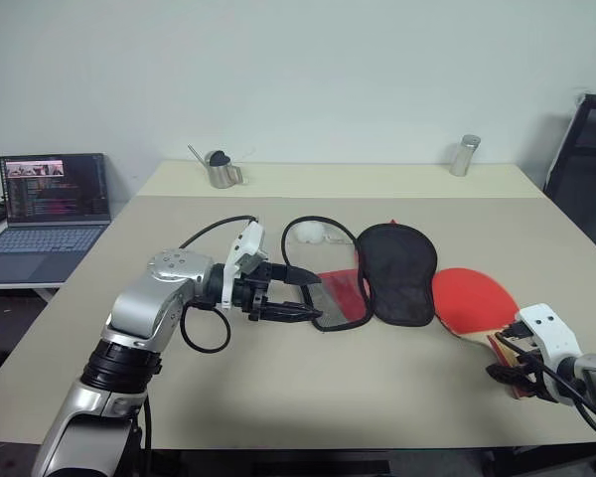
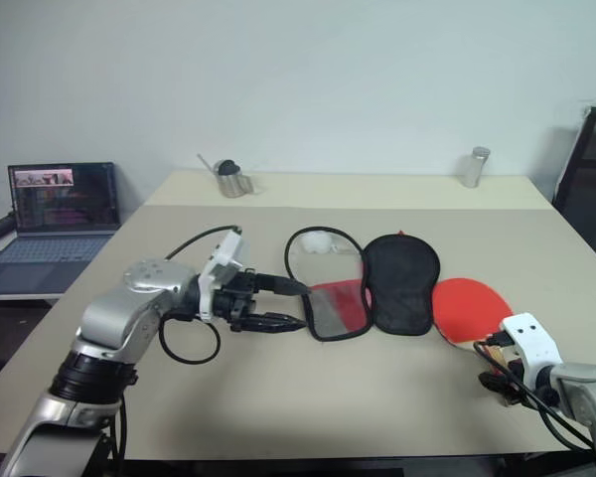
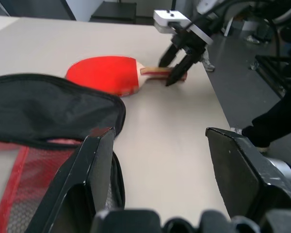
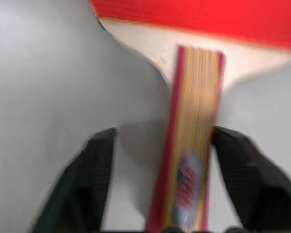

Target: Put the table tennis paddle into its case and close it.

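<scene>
From above we see the paddle (image 1: 472, 301) flat on the table (image 1: 377, 388), beside the open case (image 1: 397, 273). Our right claw (image 4: 157, 184) straddles its handle, fingers spread, not gripping. Our left claw (image 1: 303, 294) is spread at the case's mesh flap.

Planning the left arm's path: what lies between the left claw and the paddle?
The open case lies between the left claw and the paddle, seen from the head views.

Wooden-handled paddle (image 1: 474, 302); mesh-fabric case (image 1: 377, 278).
</scene>
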{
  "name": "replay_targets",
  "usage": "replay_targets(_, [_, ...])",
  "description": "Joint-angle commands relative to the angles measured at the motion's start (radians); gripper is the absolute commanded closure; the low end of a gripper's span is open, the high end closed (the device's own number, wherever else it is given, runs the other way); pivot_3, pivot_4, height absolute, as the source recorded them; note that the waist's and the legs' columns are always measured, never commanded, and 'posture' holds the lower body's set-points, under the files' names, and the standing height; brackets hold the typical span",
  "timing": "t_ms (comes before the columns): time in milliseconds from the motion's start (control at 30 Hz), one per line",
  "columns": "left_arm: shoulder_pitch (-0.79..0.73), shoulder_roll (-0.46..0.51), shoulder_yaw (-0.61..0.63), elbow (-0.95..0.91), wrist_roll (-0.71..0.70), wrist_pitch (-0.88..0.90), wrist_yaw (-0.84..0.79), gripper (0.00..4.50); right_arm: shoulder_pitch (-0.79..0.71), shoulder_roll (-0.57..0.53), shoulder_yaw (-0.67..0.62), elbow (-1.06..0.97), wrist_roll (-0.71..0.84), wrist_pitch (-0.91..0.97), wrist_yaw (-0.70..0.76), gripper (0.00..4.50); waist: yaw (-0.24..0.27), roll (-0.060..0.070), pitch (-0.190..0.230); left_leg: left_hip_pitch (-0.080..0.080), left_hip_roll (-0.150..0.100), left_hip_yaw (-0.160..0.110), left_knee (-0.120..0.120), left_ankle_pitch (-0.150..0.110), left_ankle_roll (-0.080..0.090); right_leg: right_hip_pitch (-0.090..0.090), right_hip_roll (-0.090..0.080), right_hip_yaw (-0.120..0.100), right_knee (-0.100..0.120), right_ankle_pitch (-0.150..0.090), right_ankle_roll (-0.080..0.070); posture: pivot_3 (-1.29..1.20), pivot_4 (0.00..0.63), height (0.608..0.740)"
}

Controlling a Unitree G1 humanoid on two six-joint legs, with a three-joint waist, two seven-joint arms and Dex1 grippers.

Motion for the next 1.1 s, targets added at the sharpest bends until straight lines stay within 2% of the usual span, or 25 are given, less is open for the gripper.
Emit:
replay_targets(33, [-0.010, 0.012, 0.015, -0.051, -0.020, 0.003, -0.003, 1.24, -0.033, -0.010, 0.008, 0.014, 0.015, -0.010, -0.004, 0.98, 0.002, 0.000, 0.000, 0.000, 0.000, 0.000, 0.000, 0.000, 0.000, 0.000, 0.000, 0.000, 0.000, 0.000, -0.001, 0.00, 0.150, 0.740])
replay_targets(433, [-0.009, 0.020, 0.022, -0.052, -0.010, -0.008, 0.012, 1.24, -0.100, 0.007, 0.068, 0.158, -0.019, -0.095, -0.046, 0.98, -0.001, -0.001, 0.000, 0.000, 0.000, 0.000, 0.001, 0.000, 0.000, 0.000, 0.000, 0.000, 0.000, 0.000, 0.000, 0.00, 0.150, 0.740])
replay_targets(533, [-0.002, 0.024, 0.026, -0.055, -0.010, -0.011, 0.016, 1.24, -0.096, 0.012, 0.068, 0.182, -0.028, -0.105, -0.060, 1.56, -0.001, -0.001, 0.000, 0.001, 0.000, 0.001, 0.001, 0.000, 0.000, 0.001, 0.000, 0.001, 0.000, 0.000, 0.001, 0.00, 0.150, 0.740])
replay_targets(700, [0.019, 0.047, 0.049, -0.054, -0.009, -0.016, 0.031, 1.24, -0.093, 0.036, 0.030, 0.211, -0.041, -0.104, -0.099, 3.07, -0.001, -0.004, -0.002, 0.001, 0.000, 0.000, 0.001, 0.000, 0.000, 0.001, 0.000, 0.001, 0.000, 0.000, 0.002, 0.00, 0.150, 0.740])
replay_targets(767, [0.025, 0.060, 0.059, -0.047, -0.006, -0.020, 0.036, 1.24, -0.100, 0.041, 0.013, 0.214, -0.050, -0.120, -0.120, 3.40, -0.001, -0.005, -0.003, 0.001, 0.000, 0.001, 0.002, 0.000, 0.000, 0.002, -0.001, 0.001, 0.000, 0.001, 0.001, 0.00, 0.150, 0.740])
replay_targets(1100, [0.067, 0.109, 0.109, -0.054, -0.009, -0.015, 0.070, 1.24, -0.190, 0.010, -0.078, 0.244, -0.051, -0.113, -0.176, 3.41, 0.003, -0.003, -0.001, -0.001, 0.000, 0.001, 0.002, 0.000, 0.000, 0.000, -0.002, 0.001, 0.000, 0.002, 0.001, 0.00, 0.150, 0.740])
